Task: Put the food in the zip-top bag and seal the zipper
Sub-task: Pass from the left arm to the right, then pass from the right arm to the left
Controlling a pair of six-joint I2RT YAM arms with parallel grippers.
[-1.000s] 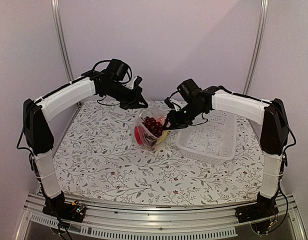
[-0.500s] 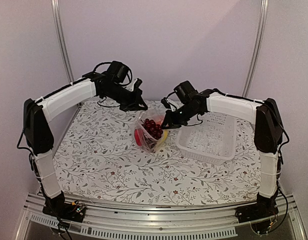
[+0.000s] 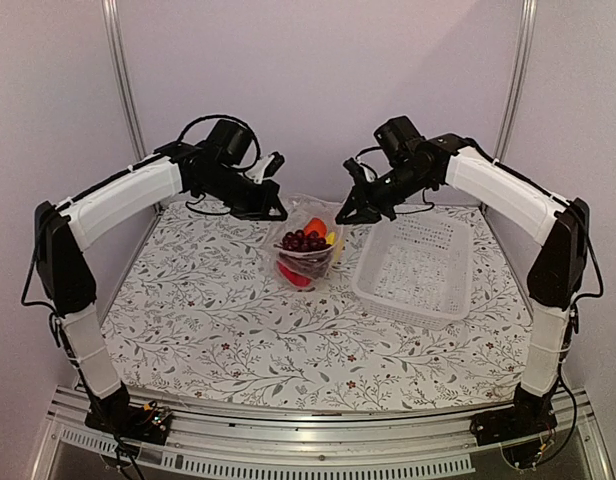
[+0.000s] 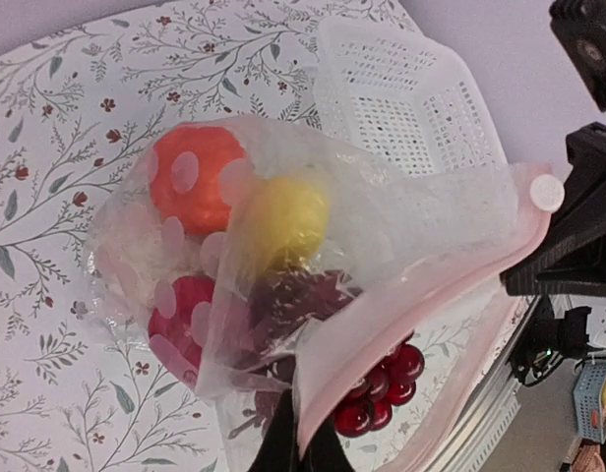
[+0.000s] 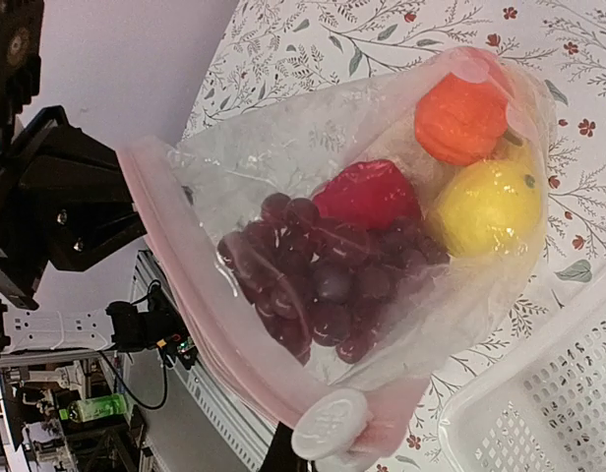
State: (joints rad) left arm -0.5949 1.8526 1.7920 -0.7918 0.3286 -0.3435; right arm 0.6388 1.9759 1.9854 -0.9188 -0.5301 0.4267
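The clear zip-top bag [image 3: 306, 250] sits between both grippers on the flowered table. Inside it lie an orange fruit [image 4: 195, 177], a yellow piece [image 4: 288, 221], a red pepper [image 4: 185, 315] and dark grapes [image 5: 323, 285]. My left gripper [image 4: 301, 454] is shut on one end of the pink zipper strip [image 4: 431, 295]. My right gripper [image 5: 313, 464] is shut on the other end, just behind the white round slider [image 5: 330, 425]. In the top view the left gripper [image 3: 280, 212] and the right gripper [image 3: 345, 217] face each other across the bag's mouth.
A white perforated basket [image 3: 413, 270] stands right of the bag, close under the right arm. The back wall lies just behind both grippers. Metal rails run along the table's near edge.
The right gripper has shut on the bag's zipper end. The right arm has risen.
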